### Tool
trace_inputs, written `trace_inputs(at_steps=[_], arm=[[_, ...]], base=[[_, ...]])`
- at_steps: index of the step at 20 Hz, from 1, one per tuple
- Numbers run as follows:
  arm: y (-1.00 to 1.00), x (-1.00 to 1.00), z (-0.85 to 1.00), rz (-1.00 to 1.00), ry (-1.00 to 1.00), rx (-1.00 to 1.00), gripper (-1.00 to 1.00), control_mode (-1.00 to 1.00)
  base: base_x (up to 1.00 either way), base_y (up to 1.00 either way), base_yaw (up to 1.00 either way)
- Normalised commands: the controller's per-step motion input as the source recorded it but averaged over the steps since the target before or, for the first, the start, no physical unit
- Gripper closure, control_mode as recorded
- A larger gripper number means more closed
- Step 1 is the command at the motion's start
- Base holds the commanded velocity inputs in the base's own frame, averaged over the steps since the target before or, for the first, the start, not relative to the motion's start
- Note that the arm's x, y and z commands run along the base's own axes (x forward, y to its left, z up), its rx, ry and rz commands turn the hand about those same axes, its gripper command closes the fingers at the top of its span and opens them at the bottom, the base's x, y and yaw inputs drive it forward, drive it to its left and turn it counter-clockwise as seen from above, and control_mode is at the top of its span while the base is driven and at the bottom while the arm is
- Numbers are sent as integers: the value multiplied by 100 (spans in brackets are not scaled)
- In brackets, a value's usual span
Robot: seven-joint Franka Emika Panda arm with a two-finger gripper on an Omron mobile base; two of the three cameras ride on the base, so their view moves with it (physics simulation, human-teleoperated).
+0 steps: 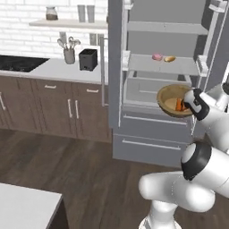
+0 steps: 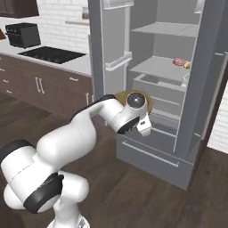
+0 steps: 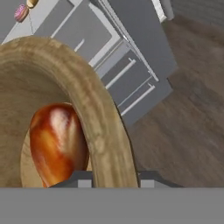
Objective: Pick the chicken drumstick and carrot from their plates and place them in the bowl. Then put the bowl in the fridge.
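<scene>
With the reddish-brown roasted chicken drumstick and orange carrot already inside, the pincer clamps the round tan wooden bowl by its rim before the open grey steel fridge, at three o'clock in the left base view; shelving the bowl remains.
</scene>
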Motion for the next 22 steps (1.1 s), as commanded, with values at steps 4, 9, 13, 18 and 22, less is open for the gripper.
trace_inputs(at_steps=[4,9,13,18,22], arm=[[0,0,0,0,0,0,100,100],[0,0,0,0,0,0,100,100],[0,0,0,0,0,0,100,100],[0,0,0,0,0,0,100,100],[0,0,0,0,0,0,100,100]], base=[[100,-5,-3],[100,-3,-18],[100,5,-16],[100,1,-22],[95,4,-20]])
